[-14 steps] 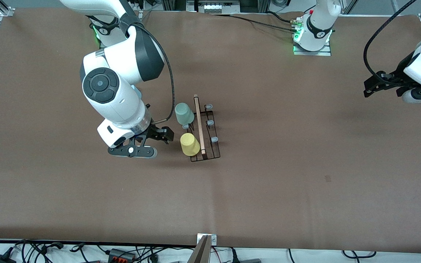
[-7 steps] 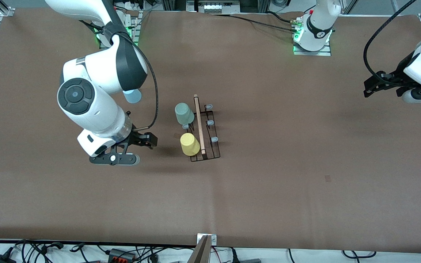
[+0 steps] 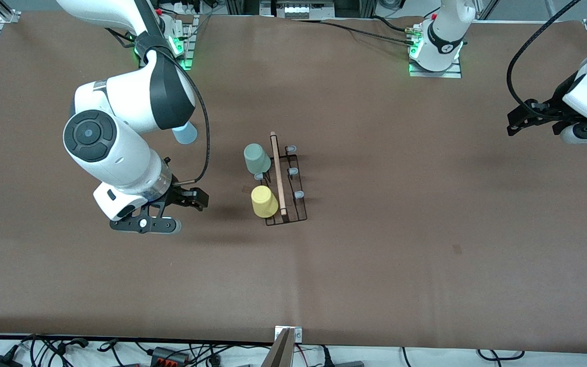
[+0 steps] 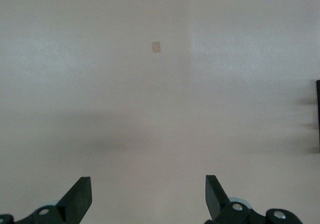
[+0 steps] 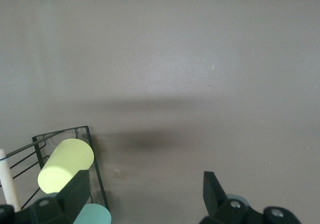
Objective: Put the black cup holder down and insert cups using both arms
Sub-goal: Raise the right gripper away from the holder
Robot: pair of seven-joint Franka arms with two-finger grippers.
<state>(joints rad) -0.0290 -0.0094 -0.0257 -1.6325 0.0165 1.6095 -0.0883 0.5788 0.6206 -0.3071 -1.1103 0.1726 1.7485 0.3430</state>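
Note:
The black cup holder [image 3: 297, 206] stands mid-table, its wooden rod handle [image 3: 277, 173] on top. A pale green cup [image 3: 257, 158] and a yellow cup [image 3: 264, 201] sit upside down on pegs on its side toward the right arm's end. Three grey-tipped pegs [image 3: 292, 173] on its other side are bare. The light blue cup [image 3: 185, 134] stands on the table toward the right arm's end, partly hidden by the right arm. My right gripper [image 3: 193, 198] is open and empty over the table beside the holder; its wrist view shows the yellow cup [image 5: 65, 165], green cup [image 5: 94, 215] and holder [image 5: 96, 169]. My left gripper [image 3: 520, 121] waits open and empty.
The brown table [image 3: 375, 255] has a small mark [image 3: 457, 248], which also shows in the left wrist view [image 4: 156, 46]. The arm bases [image 3: 435, 56] stand along the table's edge farthest from the front camera. Cables [image 3: 161, 351] lie off its nearest edge.
My right arm has drawn away from the holder toward the right arm's end of the table, uncovering the light blue cup. The left arm and the cups have not moved.

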